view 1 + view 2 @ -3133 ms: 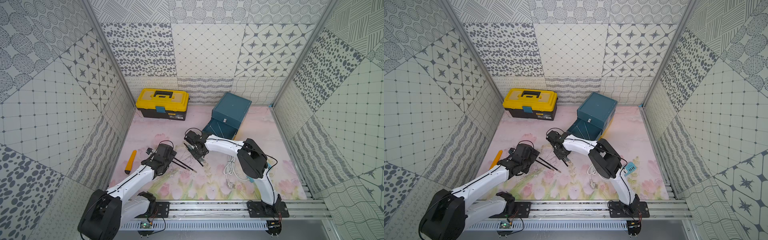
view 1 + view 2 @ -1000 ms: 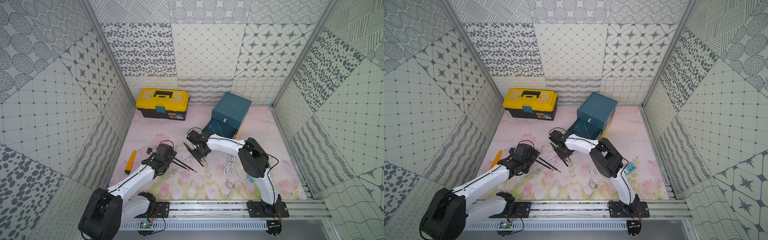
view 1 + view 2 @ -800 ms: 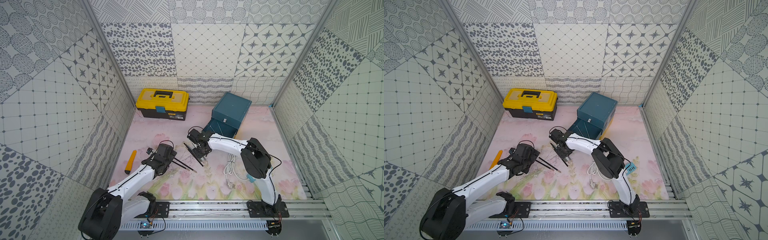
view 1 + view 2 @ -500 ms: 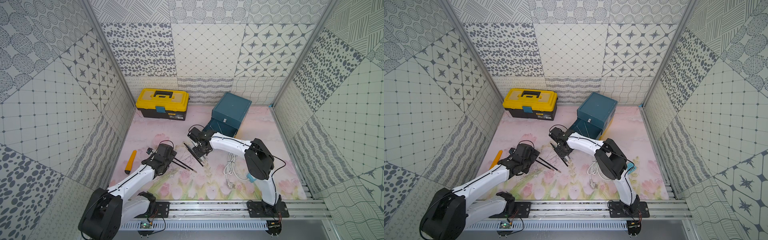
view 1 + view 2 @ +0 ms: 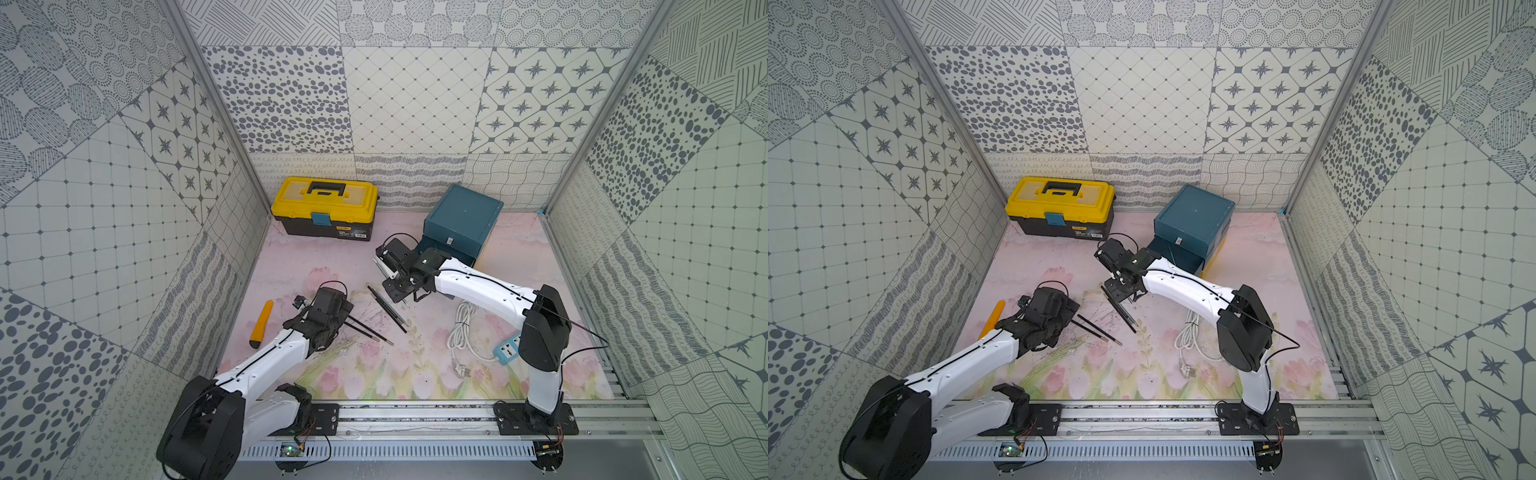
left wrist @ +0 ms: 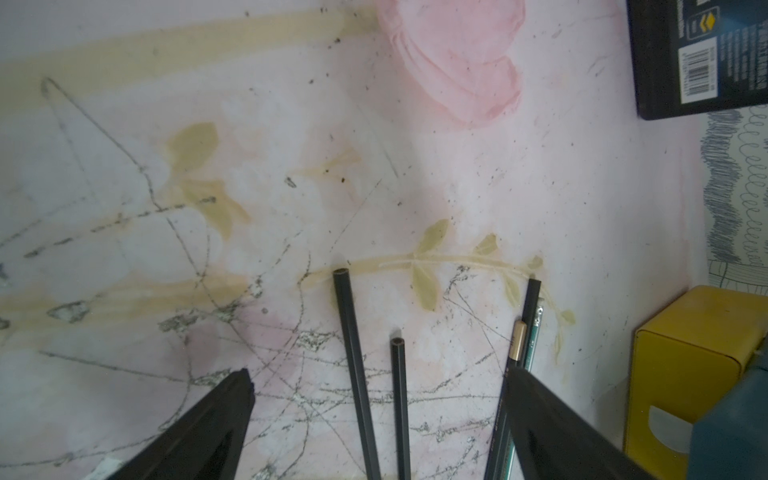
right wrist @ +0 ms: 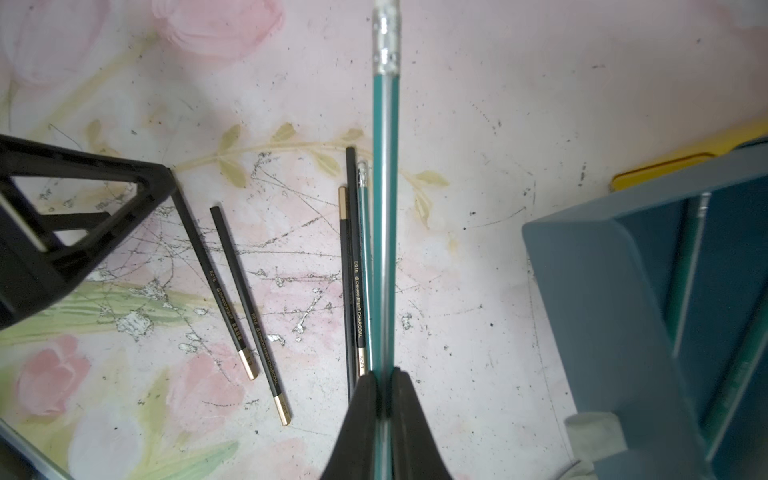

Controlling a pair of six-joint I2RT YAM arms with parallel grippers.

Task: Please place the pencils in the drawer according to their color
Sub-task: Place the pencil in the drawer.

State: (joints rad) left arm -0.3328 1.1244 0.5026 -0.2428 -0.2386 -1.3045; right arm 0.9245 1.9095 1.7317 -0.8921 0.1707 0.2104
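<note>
Over scuffed floral mat (image 5: 415,370) inside patterned walls (image 5: 415,104): right gripper (image 7: 384,392) clamps teal pencil (image 7: 384,208), left gripper (image 6: 378,372) spread wide.

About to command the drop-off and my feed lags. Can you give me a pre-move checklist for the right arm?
1. Grip: right end effector shut on the teal pencil: ok.
2. Pencil lifted off the mat: ok.
3. Teal drawer pulled open: ok.
4. Colour match: the stored pencil inside looks teal too: ok.
5. Held pencil above the drawer: not ok, it is beside it.
6. Left end effector open over the black pencils, away from the drawer: ok.
</note>
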